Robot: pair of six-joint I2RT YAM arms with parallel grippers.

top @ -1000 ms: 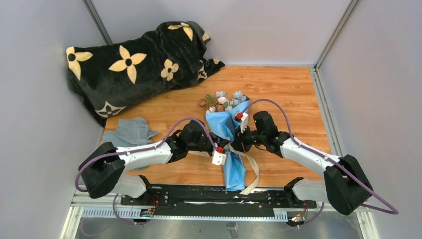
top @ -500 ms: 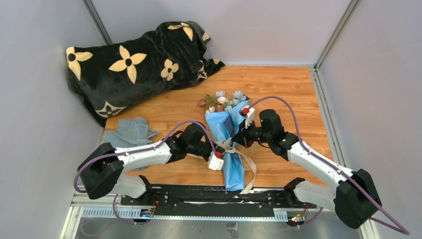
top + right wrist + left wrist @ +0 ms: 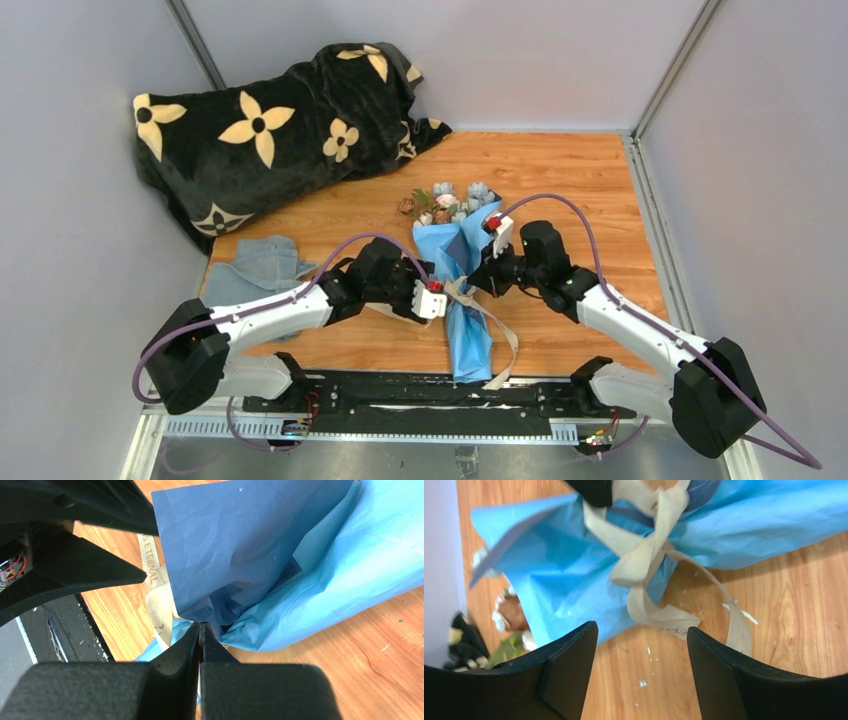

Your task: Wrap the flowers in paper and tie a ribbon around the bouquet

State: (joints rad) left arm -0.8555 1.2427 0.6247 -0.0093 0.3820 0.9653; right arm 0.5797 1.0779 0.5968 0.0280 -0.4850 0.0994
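Left gripper agape, empty, ribbon knot just ahead. Right gripper clamped tight at paper fold — any pinch on ribbon hidden. Flowers mostly cut off in wrist views.

1. A wooden counter is enclosed by grey walls.
2. A black blanket with cream flower prints is heaped at the far left corner.
3. A grey-blue cloth is crumpled near the left edge.
4. The bouquet is laid near the middle, with the flowers pointed away.
5. Tails of the ribbon are trailed on the wood beside the paper.
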